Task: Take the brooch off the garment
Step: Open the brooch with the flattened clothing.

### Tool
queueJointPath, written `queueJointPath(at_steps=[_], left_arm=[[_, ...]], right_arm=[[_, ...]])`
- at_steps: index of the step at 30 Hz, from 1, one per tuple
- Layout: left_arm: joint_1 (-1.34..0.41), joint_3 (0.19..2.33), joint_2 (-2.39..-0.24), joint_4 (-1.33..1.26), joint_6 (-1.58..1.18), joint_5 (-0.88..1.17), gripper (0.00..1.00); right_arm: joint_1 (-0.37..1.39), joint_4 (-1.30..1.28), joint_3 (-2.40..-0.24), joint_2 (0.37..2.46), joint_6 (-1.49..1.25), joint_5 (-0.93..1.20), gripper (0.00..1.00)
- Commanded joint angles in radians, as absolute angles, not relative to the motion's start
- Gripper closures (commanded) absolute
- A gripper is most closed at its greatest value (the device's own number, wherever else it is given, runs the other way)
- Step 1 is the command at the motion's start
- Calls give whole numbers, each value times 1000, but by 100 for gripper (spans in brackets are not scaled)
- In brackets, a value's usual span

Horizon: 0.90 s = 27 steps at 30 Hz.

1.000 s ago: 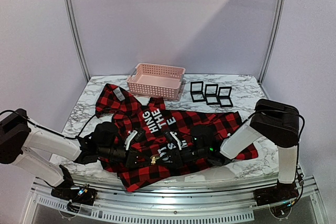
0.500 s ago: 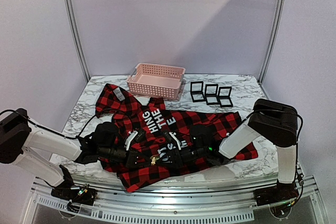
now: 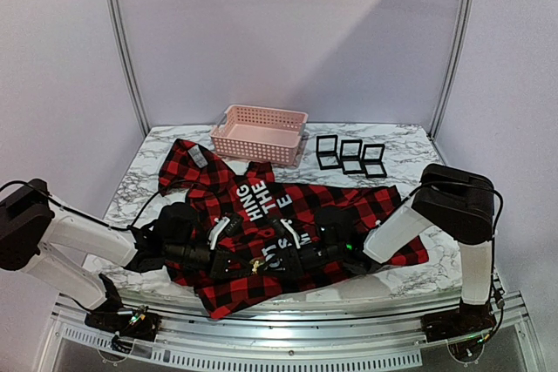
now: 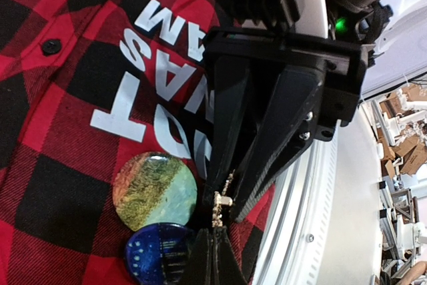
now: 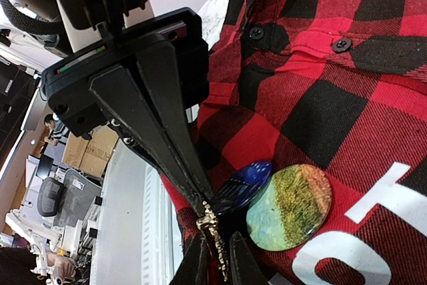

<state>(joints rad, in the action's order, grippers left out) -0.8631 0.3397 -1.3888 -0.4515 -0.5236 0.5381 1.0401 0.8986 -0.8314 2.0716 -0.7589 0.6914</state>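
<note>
The red-and-black plaid garment (image 3: 288,215) with white lettering lies spread on the marble table (image 3: 410,154). The small gold brooch (image 3: 255,264) is pinned near its front hem, beside a round green-yellow badge (image 4: 155,190) and a blue badge (image 4: 159,253). My left gripper (image 4: 215,248) comes from the left and is shut on the brooch (image 4: 219,207). My right gripper (image 5: 217,258) comes from the right, tip to tip with the left one, and is slightly open at the brooch (image 5: 213,235). The two grippers meet over the hem (image 3: 258,260).
A pink slotted basket (image 3: 260,134) stands at the back of the table. Three small black open boxes (image 3: 350,156) sit to its right. The table's metal front rail (image 3: 288,320) runs just below the garment's hem.
</note>
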Motion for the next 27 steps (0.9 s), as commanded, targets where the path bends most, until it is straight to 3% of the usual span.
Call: queueJointPath(at_steps=[1, 7, 11, 15, 27], left_arm=[[-873, 362, -1397, -498, -514, 530, 100], [-868, 362, -1404, -467, -512, 495, 100], [-868, 354, -1404, -479, -518, 501, 100], [-867, 353, -1397, -477, -516, 509, 100], [-867, 354, -1386, -474, -513, 517, 100]], right_arm=[[1043, 908, -843, 2087, -759, 713, 87], [1043, 929, -800, 2058, -767, 697, 73], [1043, 926, -746, 1993, -763, 648, 53], [1042, 893, -702, 1919, -746, 582, 42], [1034, 823, -705, 1875, -719, 495, 44]])
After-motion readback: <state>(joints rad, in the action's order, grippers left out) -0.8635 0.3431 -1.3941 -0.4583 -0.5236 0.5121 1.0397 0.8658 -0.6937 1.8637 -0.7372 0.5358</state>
